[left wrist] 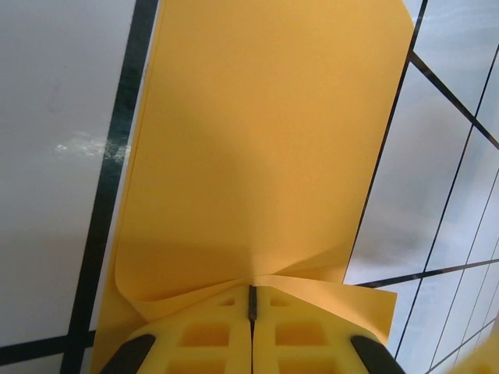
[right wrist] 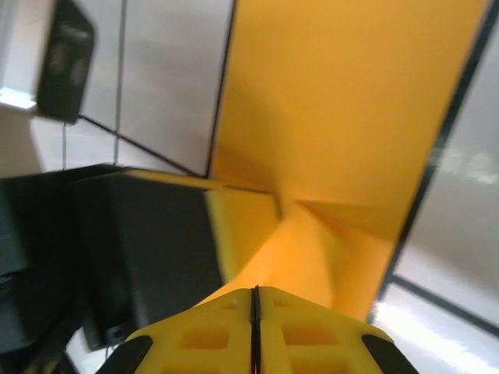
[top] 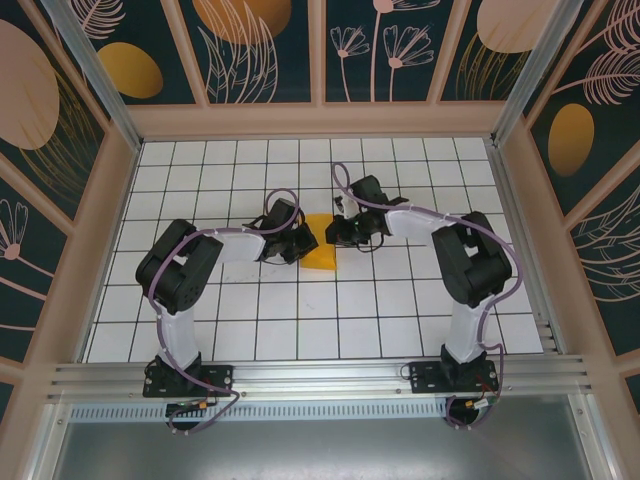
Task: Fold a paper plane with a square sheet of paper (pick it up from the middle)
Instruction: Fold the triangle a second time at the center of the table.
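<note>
You have the square sheet of paper (top: 322,256) at the middle of the tiled table (top: 400,300), and your 2 grippers meet over it there. The left gripper (left wrist: 251,300) is clamped on the paper, which puckers up into its closed jaws, and the right gripper (right wrist: 255,298) reaches to a raised fold from the table's other side. The left gripper's pinch looks meant to raise the thin sheet off the table by its middle, since flat paper offers no edge to catch.
</note>
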